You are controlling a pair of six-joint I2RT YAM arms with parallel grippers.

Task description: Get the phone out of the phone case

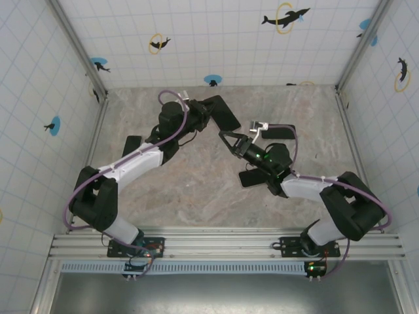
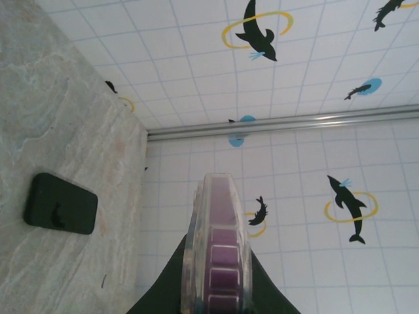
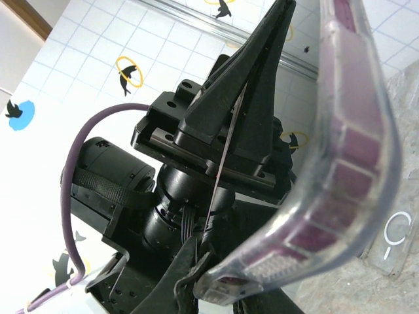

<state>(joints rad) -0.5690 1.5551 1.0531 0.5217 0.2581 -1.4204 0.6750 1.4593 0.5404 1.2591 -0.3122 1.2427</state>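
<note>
Purple behind clear plastic is all I get of the phone case (image 2: pixel 219 248) on the left wrist camera. It is edge-on and cut off at the bottom of the picture, so I cannot say whether the phone sits inside. From above it reads only as a dark, flat shape. The right gripper (image 1: pixel 228 137) is hard to read: its fingers are mostly cropped on its own wrist camera, and I cannot tell whether they are spread or pinching.

The left gripper (image 1: pixel 204 111) is clamped on the case, with a dark finger (image 2: pixel 163 294) on each side of it. It holds the case up off the table (image 1: pixel 196 196), towards the back. Whether the other end of the case is pinched in the right gripper, I cannot tell.

On the marbled top I see a dark slab (image 1: pixel 131 145) left of the left arm, a second slab (image 1: pixel 280 132) behind the right wrist, and a third slab (image 1: pixel 252 178) partly under the right arm.
</note>
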